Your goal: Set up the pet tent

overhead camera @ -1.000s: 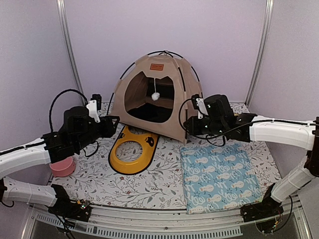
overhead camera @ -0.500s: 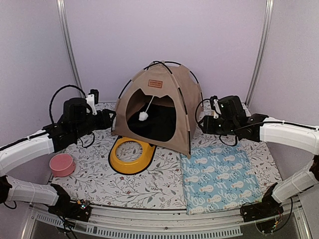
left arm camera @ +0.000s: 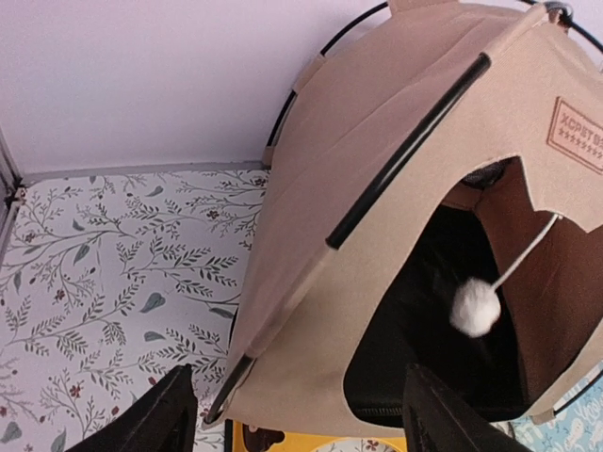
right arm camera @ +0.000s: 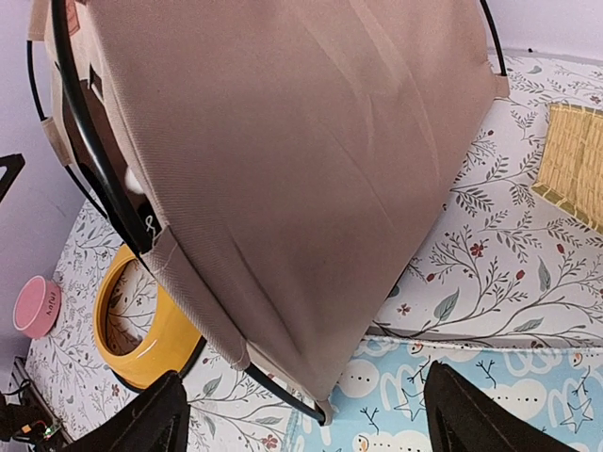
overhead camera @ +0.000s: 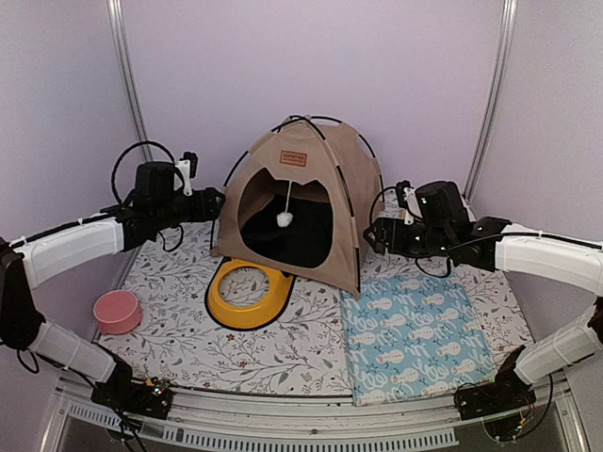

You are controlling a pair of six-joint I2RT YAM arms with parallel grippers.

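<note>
The pet tent (overhead camera: 300, 198) stands upright at the back middle of the table, beige with black crossing poles, a brown label (overhead camera: 293, 158) and a white pom-pom (overhead camera: 283, 218) hanging in its dark doorway. My left gripper (overhead camera: 215, 201) hovers just left of the tent's left corner, open and apart from it. In the left wrist view the tent (left arm camera: 377, 235) fills the right side, and the left gripper (left arm camera: 297, 424) holds nothing. My right gripper (overhead camera: 370, 235) is open beside the tent's right wall. In the right wrist view the tent's corner (right arm camera: 320, 395) hangs between the spread fingers of the right gripper (right arm camera: 311, 424), untouched.
A yellow oval bowl tray (overhead camera: 247, 294) lies in front of the tent, its back edge under the doorway. A light blue snowman mat (overhead camera: 415, 339) lies at the front right, touching the tent's corner. A pink bowl (overhead camera: 118, 311) sits at the left. A straw mat (right arm camera: 575, 169) lies behind.
Both grippers have opened and let go of the tent. It has come forward and settled upright on the table. The left arm has drawn back; the pom-pom swings.
</note>
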